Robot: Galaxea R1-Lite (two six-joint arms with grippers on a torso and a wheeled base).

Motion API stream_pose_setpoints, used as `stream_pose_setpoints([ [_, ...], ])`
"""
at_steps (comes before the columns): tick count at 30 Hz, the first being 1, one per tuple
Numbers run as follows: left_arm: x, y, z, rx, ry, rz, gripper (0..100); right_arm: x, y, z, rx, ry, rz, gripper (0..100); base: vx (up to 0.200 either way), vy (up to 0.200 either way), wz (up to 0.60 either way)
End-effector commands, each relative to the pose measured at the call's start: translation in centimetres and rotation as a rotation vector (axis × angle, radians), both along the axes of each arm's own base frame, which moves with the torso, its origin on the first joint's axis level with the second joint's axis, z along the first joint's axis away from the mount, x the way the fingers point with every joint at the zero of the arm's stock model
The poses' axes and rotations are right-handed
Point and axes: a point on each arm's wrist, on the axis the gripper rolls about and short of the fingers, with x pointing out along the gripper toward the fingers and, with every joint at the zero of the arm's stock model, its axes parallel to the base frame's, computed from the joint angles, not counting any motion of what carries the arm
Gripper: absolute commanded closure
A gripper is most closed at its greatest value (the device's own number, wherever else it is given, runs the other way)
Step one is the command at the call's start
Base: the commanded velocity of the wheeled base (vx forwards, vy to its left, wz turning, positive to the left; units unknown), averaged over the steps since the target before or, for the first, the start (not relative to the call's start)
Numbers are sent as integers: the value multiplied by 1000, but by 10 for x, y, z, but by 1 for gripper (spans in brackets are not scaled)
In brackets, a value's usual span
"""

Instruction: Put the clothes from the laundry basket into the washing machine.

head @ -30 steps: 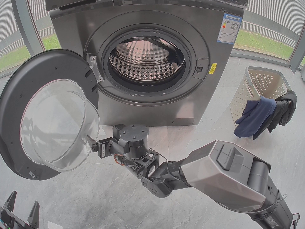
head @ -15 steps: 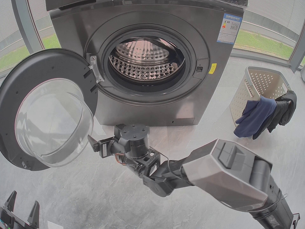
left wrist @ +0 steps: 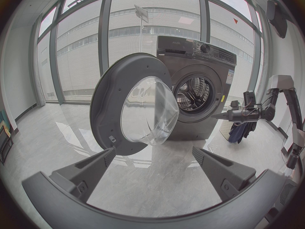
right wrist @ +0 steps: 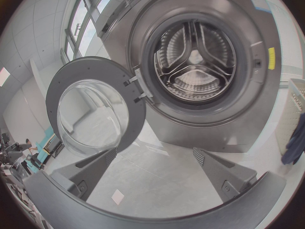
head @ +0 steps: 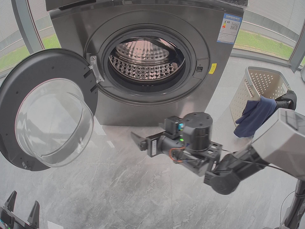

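Note:
The grey washing machine (head: 203, 42) stands ahead with its round door (head: 38, 77) swung wide to the left and its steel drum (head: 146, 61) bare inside. A beige laundry basket (head: 263, 83) sits on the floor at the right, with a blue garment (head: 255, 116) and a black garment (head: 287, 97) hanging over its front rim. My right gripper (head: 137, 140) hovers low in front of the machine, pointing left, open and holding nothing (right wrist: 154, 153). My left gripper (head: 22, 205) is at the bottom left, open and holding nothing (left wrist: 154, 153).
Grey tiled floor (head: 111, 191) spreads in front of the machine. Glass walls with metal posts (head: 22, 19) stand behind it. The open door juts out over the floor on the left.
The right arm has swung right, from beside the door's rim to the front of the machine. The door swung slightly wider a second ago and now rests still.

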Motion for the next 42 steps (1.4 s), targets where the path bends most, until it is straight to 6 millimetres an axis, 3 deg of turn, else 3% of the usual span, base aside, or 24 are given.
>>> stream_pose_setpoints([
  [1, 0, 0, -4, 2, -1, -2, 0, -74, -152, 55, 25, -125, -200, 0, 0, 0, 0],
  [7, 0, 0, -4, 2, 2, -7, 0, -116, -228, 66, -1, -218, -386, 0, 0, 0, 0],
  [12, 0, 0, -4, 2, 2, -7, 0, -157, -257, 49, -21, -218, -464, 0, 0, 0, 0],
  [13, 0, 0, -4, 2, 2, -7, 0, -157, -257, 49, -21, -218, -464, 0, 0, 0, 0],
  [15, 0, 0, -4, 2, 1, -7, 0, -176, -268, 35, -33, -205, -501, 0, 0, 0, 0],
  [18, 0, 0, -4, 2, 1, -7, 0, -192, -276, 35, -35, -206, -535, 0, 0, 0, 0],
  [27, 0, 0, -4, 0, 1, -7, 0, -263, -293, 5, -67, -180, -588, 0, 0, 0, 0],
  [36, 0, 0, -4, 0, 1, -7, 0, -297, -297, -29, -84, -176, -619, 0, 0, 0, 0],
  [42, 0, 0, -4, -1, 1, -5, 0, -298, -297, -34, -107, -138, -695, 0, 0, 0, 0],
])
